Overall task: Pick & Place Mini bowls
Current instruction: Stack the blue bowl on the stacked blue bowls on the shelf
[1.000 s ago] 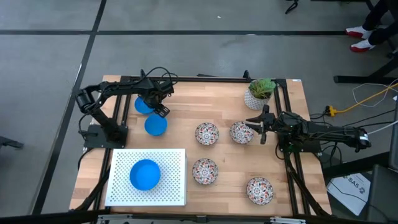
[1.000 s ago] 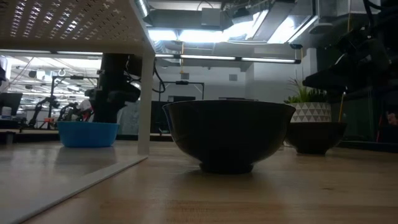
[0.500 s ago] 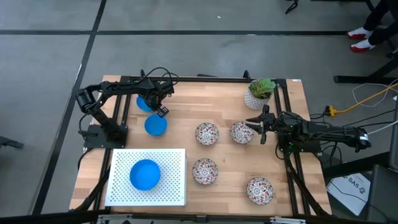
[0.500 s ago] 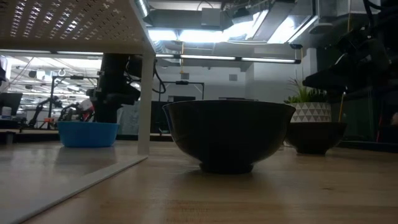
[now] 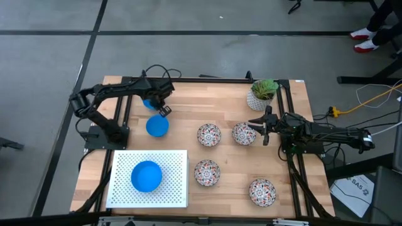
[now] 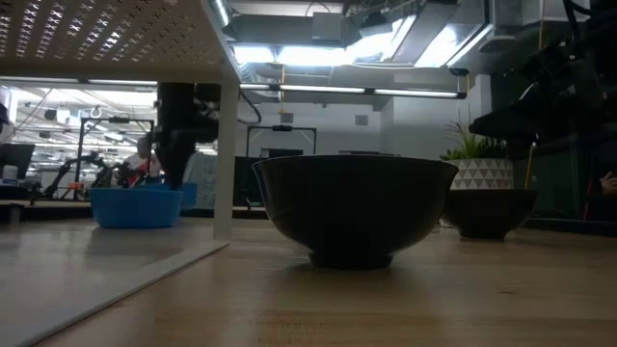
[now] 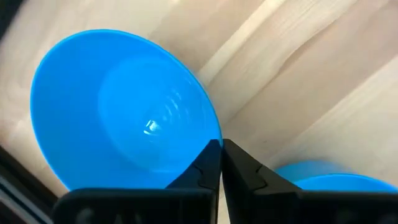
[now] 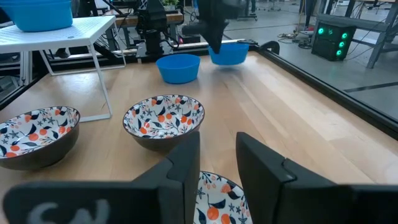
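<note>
- Left gripper (image 5: 160, 108) is up at the far side of the wooden table (image 5: 188, 100), fingers pinched on the rim of a blue bowl (image 7: 118, 112); the left wrist view shows the two dark fingertips pressed together over that rim.
- In the right wrist view that held bowl (image 8: 228, 53) looks lifted just clear of the boards, though from that angle it's hard to be sure.
- Just beside those jaws, a second blue bowl (image 5: 157, 126) sits on the table; its edge peeks in next to the fingers in the left wrist view (image 7: 323, 182).
- A third blue bowl (image 5: 146, 175) rests on top of the white perforated stand (image 5: 176, 188), well apart from the left jaws, at the near left corner.
- Right gripper (image 5: 262, 129) waits at the right side, jaws spread a little, holding nothing; a floral bowl (image 5: 244, 133) lies directly ahead of its fingertips, another (image 5: 209, 134) just beyond.
- Two more floral bowls (image 5: 206, 172) (image 5: 262, 192) sit nearer the front edge.
- A white pot with a green plant (image 5: 262, 93) stands at the far right corner.
- Surface: pale butcher-block planks, black frame rails along the edges.
- Room: grey floor (image 5: 50, 56) with dark tape lines, yellow cable (image 5: 370, 97) off to the right, ceiling strip lights (image 6: 318, 92) and workbenches in the low view.
</note>
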Motion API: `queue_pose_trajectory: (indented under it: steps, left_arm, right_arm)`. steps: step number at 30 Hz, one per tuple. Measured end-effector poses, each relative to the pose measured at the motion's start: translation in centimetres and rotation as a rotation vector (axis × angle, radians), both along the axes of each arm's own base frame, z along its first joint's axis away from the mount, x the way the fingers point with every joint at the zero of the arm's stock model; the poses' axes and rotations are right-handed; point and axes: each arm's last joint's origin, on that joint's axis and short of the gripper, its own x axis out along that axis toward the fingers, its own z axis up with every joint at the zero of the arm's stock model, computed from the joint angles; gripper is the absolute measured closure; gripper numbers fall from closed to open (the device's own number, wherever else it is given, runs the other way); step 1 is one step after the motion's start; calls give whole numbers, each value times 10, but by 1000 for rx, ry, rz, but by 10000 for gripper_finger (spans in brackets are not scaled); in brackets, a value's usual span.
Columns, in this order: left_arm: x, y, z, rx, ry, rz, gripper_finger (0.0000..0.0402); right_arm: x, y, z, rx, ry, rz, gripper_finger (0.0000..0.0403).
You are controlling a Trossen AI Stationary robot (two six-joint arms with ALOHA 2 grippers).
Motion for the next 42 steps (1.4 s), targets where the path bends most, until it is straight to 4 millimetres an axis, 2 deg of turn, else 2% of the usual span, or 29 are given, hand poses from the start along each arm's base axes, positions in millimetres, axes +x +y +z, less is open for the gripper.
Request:
queue_pose_trajectory:
  steps: [11, 19, 27, 36, 42]
  left_arm:
    - [-22, -16, 65, 174, -320, 54, 399]
    - [-37, -27, 132, 332, -544, 51, 399]
    - [-40, -37, 191, 448, -682, -39, 400]
    - [-42, -66, 236, 510, -761, -123, 400]
    - [-42, -84, 251, 521, -792, -182, 400]
  right_arm:
    - [0, 0, 0, 0, 0, 0, 299]
    - [0, 0, 0, 0, 0, 0, 299]
    - [0, 0, 0, 0, 0, 0, 299]
    - [0, 0, 0, 0, 0, 0, 299]
    - [0, 0, 0, 0, 0, 0, 299]
